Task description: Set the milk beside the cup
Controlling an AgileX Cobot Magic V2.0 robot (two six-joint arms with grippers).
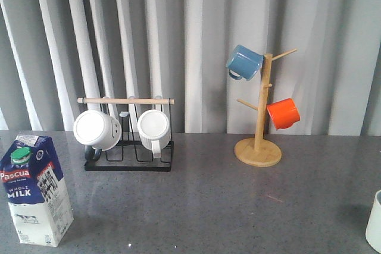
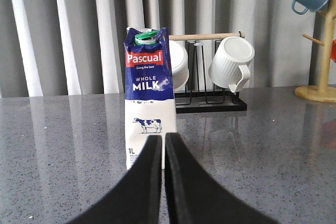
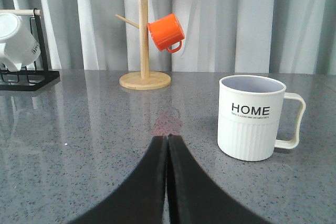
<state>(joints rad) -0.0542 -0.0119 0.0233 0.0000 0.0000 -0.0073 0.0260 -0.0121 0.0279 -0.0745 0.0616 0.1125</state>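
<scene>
Standing at opposite table edges, the cup cut off, milk carton just beyond the shut, empty left gripper; right gripper likewise closed.

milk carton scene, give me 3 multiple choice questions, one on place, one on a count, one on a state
1. Where does the milk carton stand on the table in the front view?
A. near left
B. far right
C. centre

2. How many mugs hang on the wooden mug tree?
A. one
B. two
C. four

3. How is the left hand?
A. closed on the carton
C. open wide
B. closed, empty

Answers: 1 A, it stands at the lower left corner. 2 B, one blue mug and one orange mug. 3 B, its fingers meet short of the carton.
</scene>
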